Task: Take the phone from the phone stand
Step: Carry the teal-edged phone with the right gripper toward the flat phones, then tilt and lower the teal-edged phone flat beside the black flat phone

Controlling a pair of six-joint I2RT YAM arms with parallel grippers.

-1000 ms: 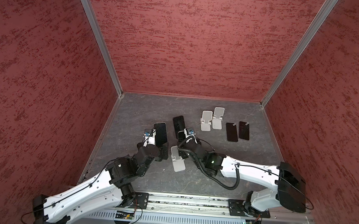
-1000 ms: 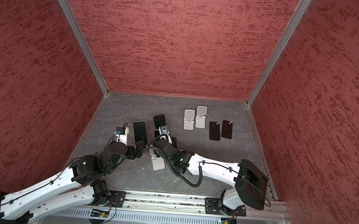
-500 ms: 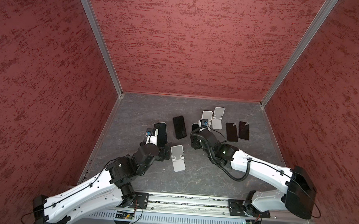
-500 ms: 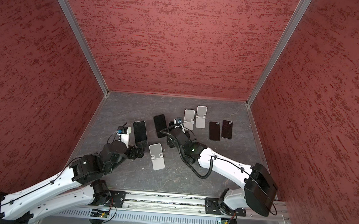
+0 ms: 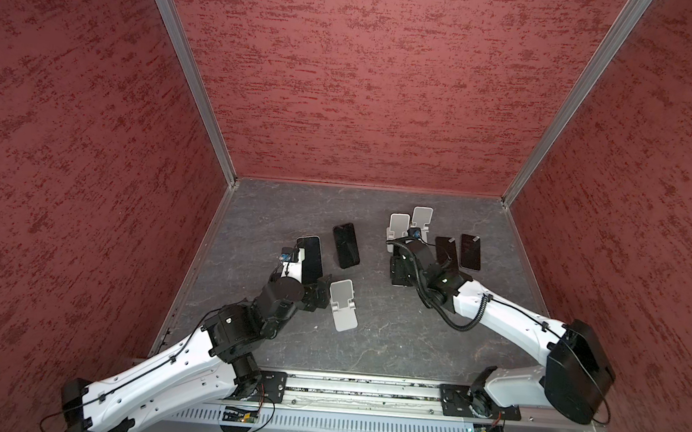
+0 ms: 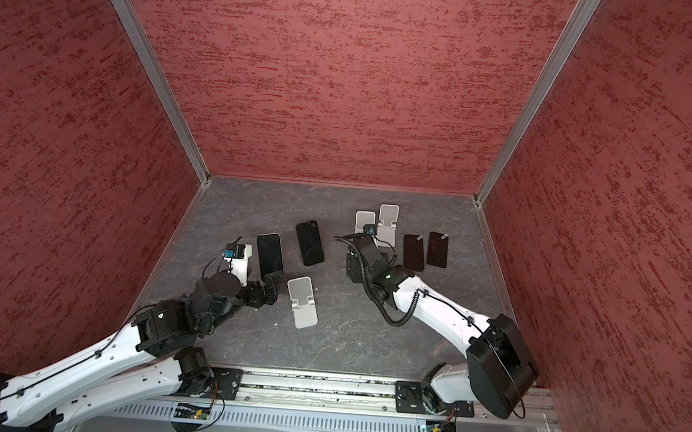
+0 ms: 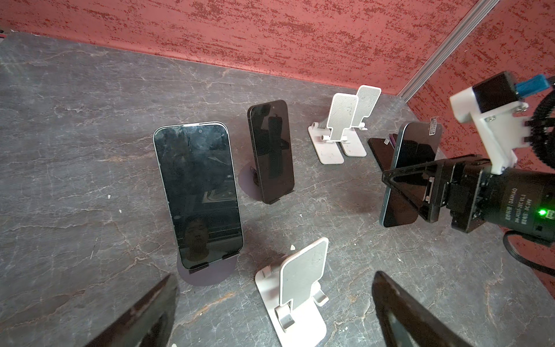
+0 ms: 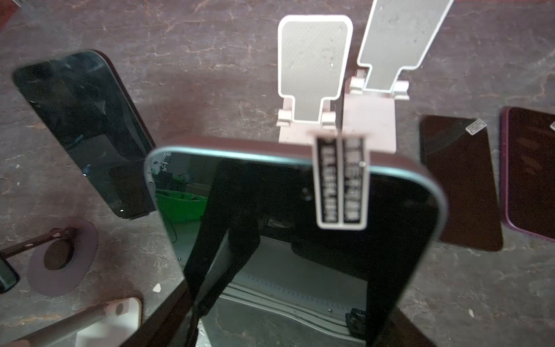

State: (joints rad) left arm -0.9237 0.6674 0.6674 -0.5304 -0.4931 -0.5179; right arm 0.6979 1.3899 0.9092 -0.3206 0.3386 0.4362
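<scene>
My right gripper (image 5: 400, 267) (image 8: 285, 324) is shut on a teal-edged phone (image 8: 300, 225) (image 7: 416, 147) with a dark screen and a label tag. It holds the phone upright above the table, just in front of two white stands at the back. The empty white phone stand (image 5: 344, 304) (image 6: 303, 301) (image 7: 300, 276) sits at front centre. My left gripper (image 5: 318, 292) (image 6: 266, 288) (image 7: 274, 288) is open right beside it, with a finger on either side in the left wrist view.
Two dark phones (image 5: 311, 258) (image 5: 345, 245) lean on round purple stands (image 7: 207, 276) left of centre. Two empty white stands (image 5: 400, 227) (image 5: 421, 218) are at the back. Two phones (image 5: 446, 249) (image 5: 470, 251) lie flat at the back right. Red walls enclose the table.
My right gripper has carried the phone away from the front white stand, to the right and back toward the two rear stands. The left arm has hardly moved.
</scene>
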